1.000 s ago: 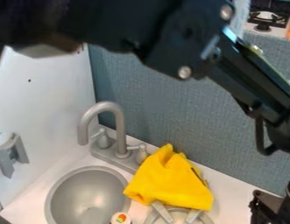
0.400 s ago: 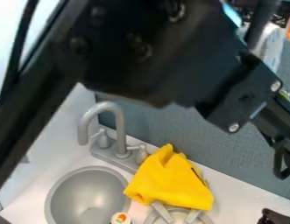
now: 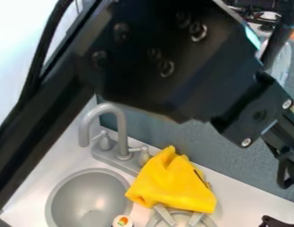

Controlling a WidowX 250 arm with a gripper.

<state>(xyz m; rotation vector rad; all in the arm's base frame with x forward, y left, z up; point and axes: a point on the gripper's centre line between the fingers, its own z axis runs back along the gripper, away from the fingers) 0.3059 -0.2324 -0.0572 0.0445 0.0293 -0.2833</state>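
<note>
The round sink basin (image 3: 86, 195) is sunk into the white surface (image 3: 239, 195) toward its left side, with a darker round patch at its bottom. By the basin's right rim stands a small cylinder (image 3: 122, 221) whose white top bears an orange and green picture. Just right of that, a grey ring (image 3: 150, 221) with a grey inside sits under two flat grey bars (image 3: 165, 215) (whether it belongs to a pot or a burner is hard to say).

The yellow cloth (image 3: 172, 184) lies bunched at the surface's back edge, right of the grey gooseneck faucet (image 3: 120, 128) and close against its right handle. It hangs over the ring's far part and the upper ends of the bars, so what they join is hidden. Behind it rises the blue-grey textured wall (image 3: 196, 142); a white side panel (image 3: 60, 142) borders the left. The faucet stands near the back corner, behind the basin.

The black arm (image 3: 155, 57) crosses the upper picture, hiding much of both walls. The gripper (image 3: 280, 221), at the lower right corner, is largely cut off; whether its jaws are apart, together or clamped on something, I cannot tell. The cloth lies well to its left. The basin, cylinder and ring are cut off at the lower edge.
</note>
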